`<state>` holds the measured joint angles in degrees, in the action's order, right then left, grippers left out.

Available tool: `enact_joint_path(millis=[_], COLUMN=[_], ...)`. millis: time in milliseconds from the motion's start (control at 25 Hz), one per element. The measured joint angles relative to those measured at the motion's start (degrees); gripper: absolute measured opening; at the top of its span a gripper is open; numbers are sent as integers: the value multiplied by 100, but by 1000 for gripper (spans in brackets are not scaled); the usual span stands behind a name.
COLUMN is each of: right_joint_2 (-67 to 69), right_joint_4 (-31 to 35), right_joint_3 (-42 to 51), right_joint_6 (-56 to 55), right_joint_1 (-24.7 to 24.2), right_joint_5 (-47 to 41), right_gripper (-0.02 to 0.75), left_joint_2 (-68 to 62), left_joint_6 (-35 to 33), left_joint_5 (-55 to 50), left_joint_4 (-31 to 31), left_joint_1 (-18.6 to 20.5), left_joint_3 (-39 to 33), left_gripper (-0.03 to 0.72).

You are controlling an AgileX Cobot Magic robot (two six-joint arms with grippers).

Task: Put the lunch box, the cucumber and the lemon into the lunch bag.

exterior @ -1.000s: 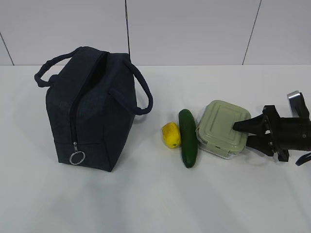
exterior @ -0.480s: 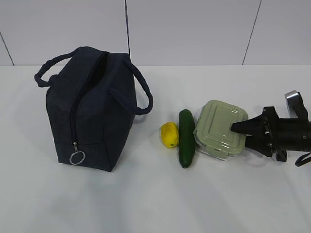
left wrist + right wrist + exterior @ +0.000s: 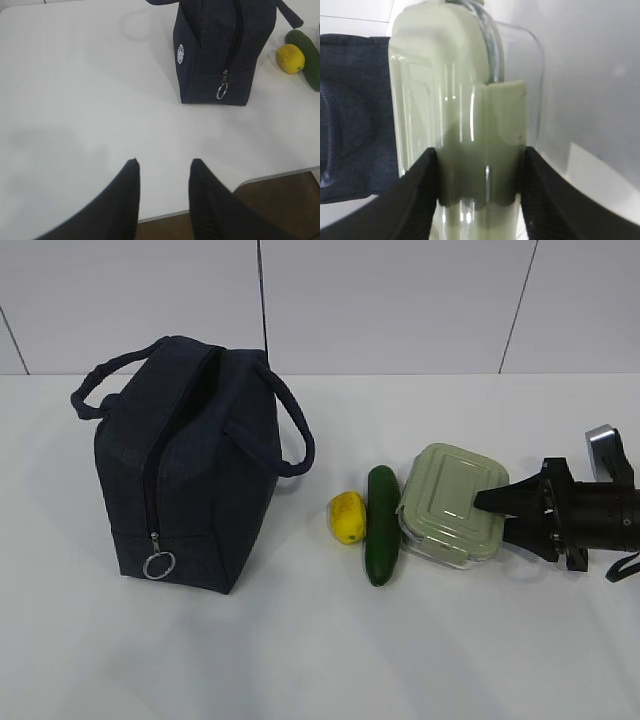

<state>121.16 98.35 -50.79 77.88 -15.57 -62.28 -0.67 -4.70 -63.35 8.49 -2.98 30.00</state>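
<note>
Right end effector (image 3: pixel 497 518): you're clamped on the box (image 3: pixel 452 502), one finger on the lid, one beneath.
Box: raised at your side, beside the cucumber (image 3: pixel 382 524).
Left end effector (image 3: pixel 162 172): fingers apart, holding nothing.

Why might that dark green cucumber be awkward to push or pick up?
The cucumber is long, round and smooth-skinned, so it would probably roll sideways if nudged. It looks stiff, unlikely to droop when lifted. It lies against the lemon, which would likely shift with it.
</note>
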Motion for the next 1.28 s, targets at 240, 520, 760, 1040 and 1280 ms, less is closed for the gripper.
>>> enact_joint_path(millis=[240,520,760,1040,1280], right_joint_2=[0,0,-22,-306,-558], right_joint_4=[-101,-138,-412,-534,-692], right_joint_3=[0,0,0,0,0], right_joint_6=[0,0,0,-128,-364], right_joint_1=[0,0,0,0,0], right_joint_5=[0,0,0,-26,-36], right_gripper=[363,363,362,362,361], left_joint_2=[0,0,-125,-670,-989], left_joint_6=[0,0,0,0,0], left_joint_5=[0,19,43,84,130], left_joint_4=[12,389,440,468,756], left_joint_1=[0,0,0,0,0], left_joint_3=[0,0,73,286,299], left_gripper=[239,239,239,239,239])
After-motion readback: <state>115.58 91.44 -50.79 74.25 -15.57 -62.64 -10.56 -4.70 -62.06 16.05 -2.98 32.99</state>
